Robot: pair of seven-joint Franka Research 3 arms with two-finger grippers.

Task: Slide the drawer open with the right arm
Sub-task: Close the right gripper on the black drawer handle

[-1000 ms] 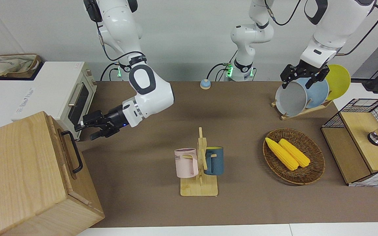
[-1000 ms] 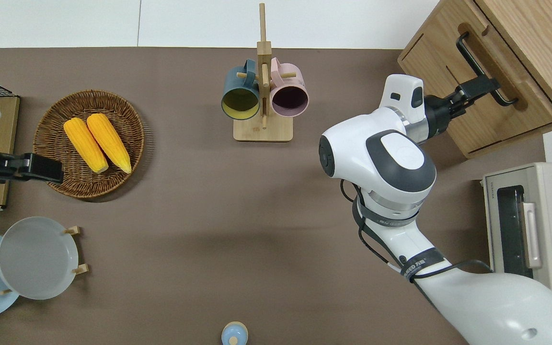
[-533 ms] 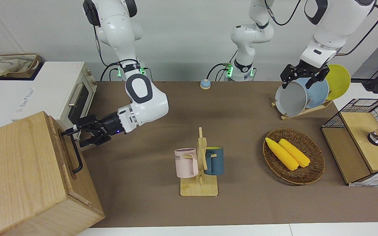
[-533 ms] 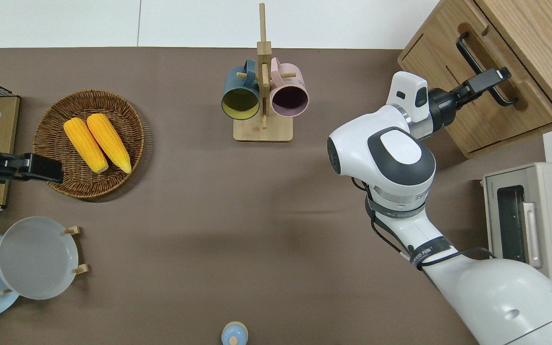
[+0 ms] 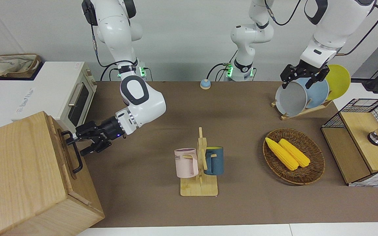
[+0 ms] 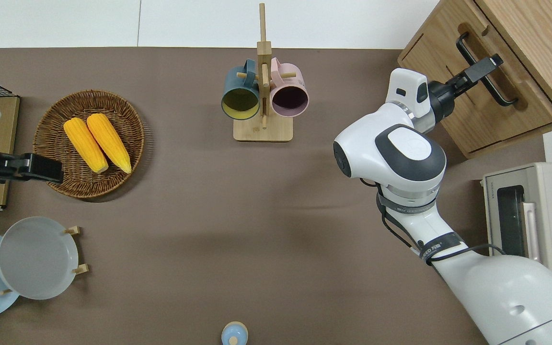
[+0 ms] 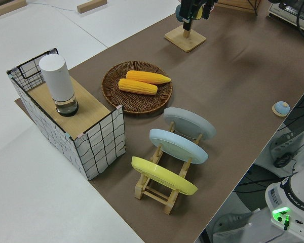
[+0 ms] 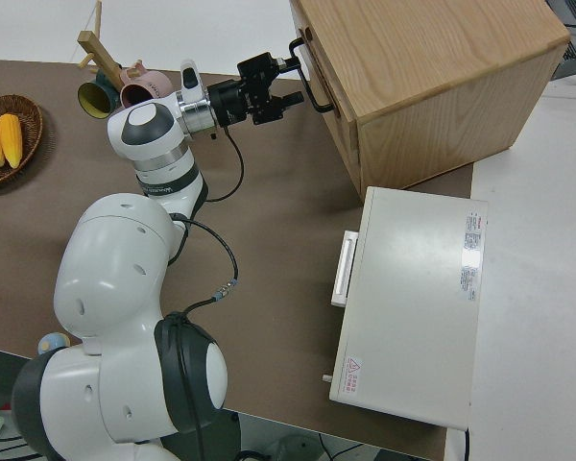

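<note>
- The table [image 5: 241, 108] fills most of the front view, its brown top running from the cabinet and oven to the right edge of the frame.
- The cabinet [image 5: 18, 177] sits at the lower left of the front view, at the right arm's end of the table, and shows as a pale wood block at the upper right of the overhead view.
- The right arm [image 5: 136, 98] reaches down from the top of the front view toward the cabinet front; the left arm [image 5: 326, 29] is parked at the upper right.
- The toaster oven [image 5: 61, 91] stands at the left edge of the front view, nearer to the robots than the cabinet.
- The drawer [image 6: 487, 96] is in the cabinet front, at the upper right of the overhead view; it looks pushed in, level with the cabinet front.
- The basket [image 5: 294, 156] with two ears of corn [image 5: 287, 153] lies right of centre in the front view.
- The mug rack [image 5: 199, 170] stands at lower centre of the front view, with a pink mug and a blue mug.
- The handle [image 5: 74, 152] is a black bar on the drawer front.
- The right gripper [image 5: 77, 144] is at the handle's end nearer the robots, its fingers spread one to each side of the bar; no grip on the bar can be made out.
</note>
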